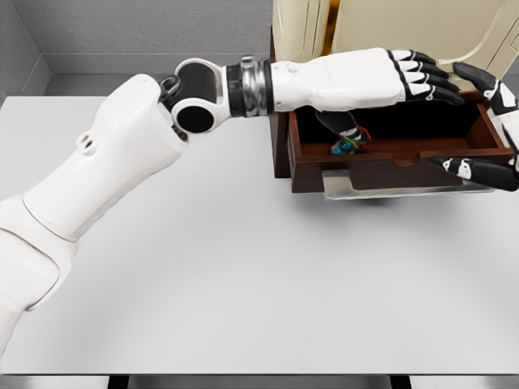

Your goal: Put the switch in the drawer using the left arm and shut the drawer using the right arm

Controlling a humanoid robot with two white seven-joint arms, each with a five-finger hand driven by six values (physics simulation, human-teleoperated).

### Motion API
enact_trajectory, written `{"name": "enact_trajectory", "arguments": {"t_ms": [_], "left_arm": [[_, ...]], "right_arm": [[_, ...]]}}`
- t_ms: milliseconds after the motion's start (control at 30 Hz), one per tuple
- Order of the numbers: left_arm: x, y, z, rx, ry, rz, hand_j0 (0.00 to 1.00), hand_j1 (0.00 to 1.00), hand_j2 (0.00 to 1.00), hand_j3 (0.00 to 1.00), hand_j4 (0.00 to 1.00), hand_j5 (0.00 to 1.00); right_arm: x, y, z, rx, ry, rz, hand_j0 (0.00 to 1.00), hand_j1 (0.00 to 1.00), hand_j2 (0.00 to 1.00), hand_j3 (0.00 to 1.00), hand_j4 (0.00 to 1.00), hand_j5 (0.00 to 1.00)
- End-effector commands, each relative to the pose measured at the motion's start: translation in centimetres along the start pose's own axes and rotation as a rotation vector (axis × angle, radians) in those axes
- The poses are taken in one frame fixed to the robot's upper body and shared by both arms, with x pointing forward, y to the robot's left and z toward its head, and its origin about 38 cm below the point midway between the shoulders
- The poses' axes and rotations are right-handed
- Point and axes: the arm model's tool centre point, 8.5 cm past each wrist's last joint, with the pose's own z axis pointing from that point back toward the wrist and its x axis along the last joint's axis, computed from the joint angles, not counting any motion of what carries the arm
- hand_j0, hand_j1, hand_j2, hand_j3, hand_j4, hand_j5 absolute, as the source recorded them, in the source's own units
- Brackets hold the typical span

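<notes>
White left hand (405, 77) extends flat-fingered, holding nothing, over the open dark-brown wooden drawer (389, 154). Small multicoloured switch (347, 143) lies inside, partly shadowed. Right hand (486, 130), cropped at the right edge, fingers spread.

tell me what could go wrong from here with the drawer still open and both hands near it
1. The left robot hand reaches over the open drawer with fingers spread; if the right robot hand, already at the drawer's right end, pushes now, the left could get pinched.
2. The switch lies tilted inside near the left wall; pulling the left hand out could catch it.
</notes>
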Motion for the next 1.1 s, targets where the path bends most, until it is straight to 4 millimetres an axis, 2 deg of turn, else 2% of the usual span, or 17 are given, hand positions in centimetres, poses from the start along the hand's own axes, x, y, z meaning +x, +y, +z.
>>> {"name": "enact_trajectory", "arguments": {"t_ms": [0, 33, 67, 233, 333, 400, 467, 667, 733, 867, 900, 1067], "left_arm": [[0.1, 0.9, 2.1, 0.003, 0.008, -0.027, 1.00, 1.00, 1.00, 1.00, 1.00, 1.00], [0.2, 0.8, 2.8, 0.003, 0.010, -0.020, 1.00, 1.00, 1.00, 1.00, 1.00, 1.00], [0.2, 0.7, 4.4, -0.004, 0.020, -0.025, 1.00, 1.00, 1.00, 1.00, 1.00, 1.00], [0.2, 0.6, 8.4, -0.019, 0.060, -0.020, 1.00, 1.00, 1.00, 1.00, 1.00, 1.00], [-0.6, 0.3, 12.2, -0.046, 0.130, -0.020, 1.00, 1.00, 1.00, 1.00, 1.00, 1.00], [-1.3, -0.3, 15.0, -0.065, 0.183, 0.004, 1.00, 1.00, 1.00, 1.00, 1.00, 1.00], [-1.9, -0.9, 18.9, -0.094, 0.261, 0.033, 1.00, 1.00, 1.00, 1.00, 1.00, 1.00], [-2.8, -1.5, 28.0, -0.152, 0.463, 0.062, 1.00, 1.00, 1.00, 1.00, 1.00, 1.00], [-2.7, -2.3, 29.7, -0.176, 0.498, 0.079, 1.00, 1.00, 1.00, 1.00, 1.00, 1.00], [-2.9, -2.8, 30.5, -0.194, 0.521, 0.085, 1.00, 1.00, 1.00, 1.00, 1.00, 1.00], [-3.1, -3.0, 30.9, -0.195, 0.535, 0.091, 1.00, 1.00, 1.00, 1.00, 1.00, 1.00], [-3.2, -3.2, 31.5, -0.196, 0.548, 0.103, 1.00, 1.00, 1.00, 1.00, 1.00, 1.00]], "right_arm": [[0.0, -0.4, 0.0, -0.013, 0.000, 0.003, 1.00, 1.00, 1.00, 1.00, 1.00, 1.00], [0.0, -0.4, 0.0, -0.011, 0.000, 0.003, 1.00, 1.00, 1.00, 1.00, 1.00, 1.00], [0.0, -0.4, 0.0, -0.011, 0.000, 0.003, 1.00, 1.00, 1.00, 1.00, 1.00, 1.00], [0.0, -0.4, 0.0, -0.011, 0.000, 0.003, 1.00, 1.00, 1.00, 1.00, 1.00, 1.00], [0.0, -0.4, 0.0, -0.012, 0.000, 0.002, 1.00, 1.00, 1.00, 1.00, 1.00, 1.00], [0.0, -0.3, 0.0, -0.013, 0.000, 0.000, 1.00, 1.00, 1.00, 1.00, 1.00, 1.00], [0.0, -0.2, 0.0, -0.013, 0.000, -0.002, 1.00, 1.00, 1.00, 1.00, 1.00, 1.00], [-0.1, -0.3, 0.2, -0.001, 0.006, 0.004, 1.00, 1.00, 1.00, 1.00, 1.00, 1.00], [0.0, -0.5, 0.2, 0.000, 0.005, 0.008, 1.00, 1.00, 1.00, 1.00, 1.00, 1.00], [0.0, -1.0, 0.1, -0.009, 0.002, 0.021, 1.00, 1.00, 1.00, 1.00, 1.00, 1.00], [-0.1, -1.9, 0.5, -0.029, 0.012, 0.041, 1.00, 1.00, 1.00, 1.00, 1.00, 1.00], [-0.1, -2.3, 0.6, -0.049, 0.015, 0.024, 1.00, 1.00, 1.00, 1.00, 1.00, 1.00]]}}
